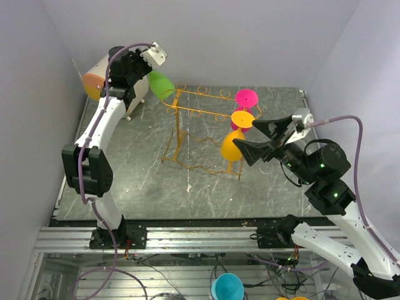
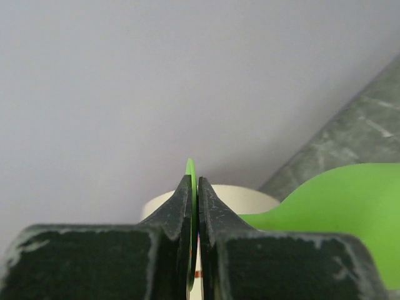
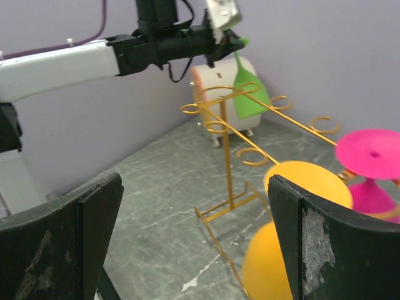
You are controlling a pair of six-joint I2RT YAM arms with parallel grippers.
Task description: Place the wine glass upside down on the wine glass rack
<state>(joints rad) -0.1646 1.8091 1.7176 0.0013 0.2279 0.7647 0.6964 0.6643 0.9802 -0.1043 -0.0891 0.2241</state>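
My left gripper (image 1: 145,72) is raised at the back left and shut on the thin foot (image 2: 190,178) of a green wine glass (image 1: 161,85). The glass's bowl hangs beside the left end of the golden wire rack (image 1: 199,115); whether they touch I cannot tell. The right wrist view shows the green glass (image 3: 250,94) behind the rack's (image 3: 226,156) end loops. A pink glass (image 1: 245,98) and an orange glass (image 1: 232,144) hang upside down at the rack's right end. My right gripper (image 1: 247,137) is open and empty beside the orange glass (image 3: 306,184).
A round cream drum with an orange face (image 1: 94,80) stands on small feet at the back left corner, behind the left arm. Pale grey walls close in the back and both sides. The rack's wavy base (image 1: 200,164) spreads over the dark marble table (image 1: 144,181).
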